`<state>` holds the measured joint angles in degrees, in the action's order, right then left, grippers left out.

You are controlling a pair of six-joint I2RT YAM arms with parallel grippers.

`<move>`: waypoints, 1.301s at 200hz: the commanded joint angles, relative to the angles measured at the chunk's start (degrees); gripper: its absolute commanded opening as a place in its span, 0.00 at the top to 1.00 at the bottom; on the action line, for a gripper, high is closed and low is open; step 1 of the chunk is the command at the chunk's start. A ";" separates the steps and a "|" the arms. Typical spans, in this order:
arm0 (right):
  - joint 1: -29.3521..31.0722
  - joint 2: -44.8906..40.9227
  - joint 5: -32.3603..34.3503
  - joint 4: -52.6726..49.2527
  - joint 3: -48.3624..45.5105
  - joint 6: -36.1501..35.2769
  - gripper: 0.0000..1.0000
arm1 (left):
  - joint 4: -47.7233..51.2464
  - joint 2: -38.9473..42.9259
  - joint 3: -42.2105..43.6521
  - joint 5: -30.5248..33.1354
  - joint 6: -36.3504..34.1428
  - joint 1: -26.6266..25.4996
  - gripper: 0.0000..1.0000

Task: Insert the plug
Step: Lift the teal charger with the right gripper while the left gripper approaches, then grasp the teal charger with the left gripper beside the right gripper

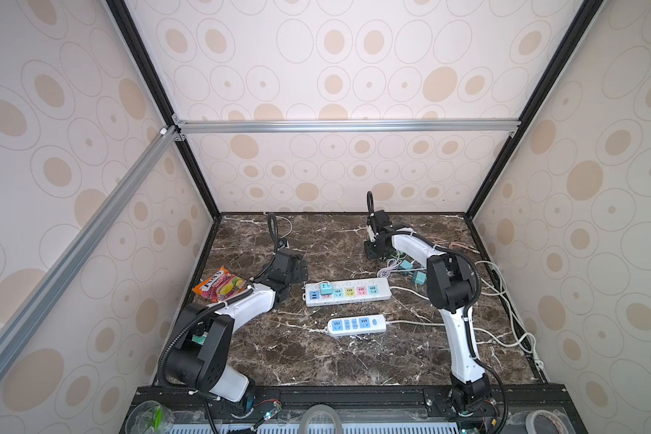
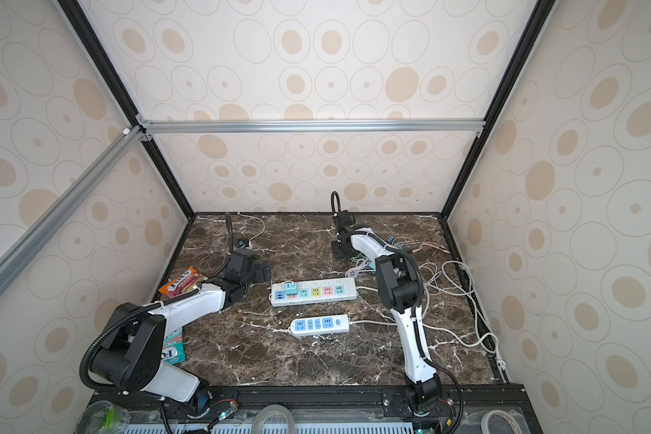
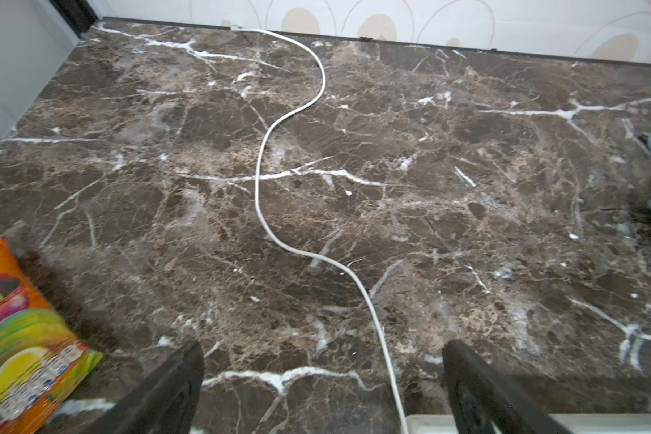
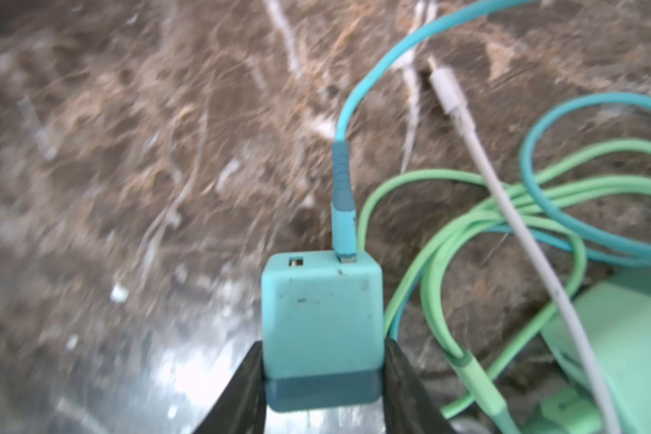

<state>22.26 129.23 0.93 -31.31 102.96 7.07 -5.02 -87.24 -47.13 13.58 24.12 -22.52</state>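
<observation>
In the right wrist view a teal cube plug (image 4: 322, 312) sits between my right gripper's (image 4: 324, 345) black fingers, which press on both of its sides just above the marble table. A teal cable (image 4: 350, 112) is plugged into its top. In both top views this gripper (image 1: 376, 251) is low at the back middle of the table, and the held plug is hidden under it. The colourful power strip (image 1: 348, 292) lies mid-table with one teal plug (image 1: 326, 288) in it. My left gripper (image 3: 324, 375) stands open over bare marble, left of the strip (image 1: 297, 268).
A blue-socket strip (image 1: 357, 325) lies nearer the front. Two loose teal plugs (image 1: 406, 266) and tangled green cables (image 4: 448, 225) lie beside the right arm. White cords (image 1: 504, 300) run along the right edge. A snack packet (image 1: 220, 285) lies at the left, and a white cable (image 3: 264, 158) crosses the marble.
</observation>
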 commanded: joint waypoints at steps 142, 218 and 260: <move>5.57 -34.05 -17.36 41.20 -44.21 -36.92 0.82 | 8.33 -8.13 -19.19 -56.77 -3.41 -0.13 0.08; 7.57 -35.16 -23.93 46.27 -48.34 -49.74 0.82 | 11.52 -14.15 -23.60 -65.26 -5.22 -0.28 0.24; 8.06 -35.19 -23.86 46.43 -48.29 -53.65 0.83 | 12.00 -15.44 -25.03 -66.10 -5.78 -0.22 0.30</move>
<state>29.56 96.18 -20.91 12.36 54.72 -41.71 6.24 -102.21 -69.80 -49.74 20.25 -22.59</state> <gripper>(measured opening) 0.433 0.718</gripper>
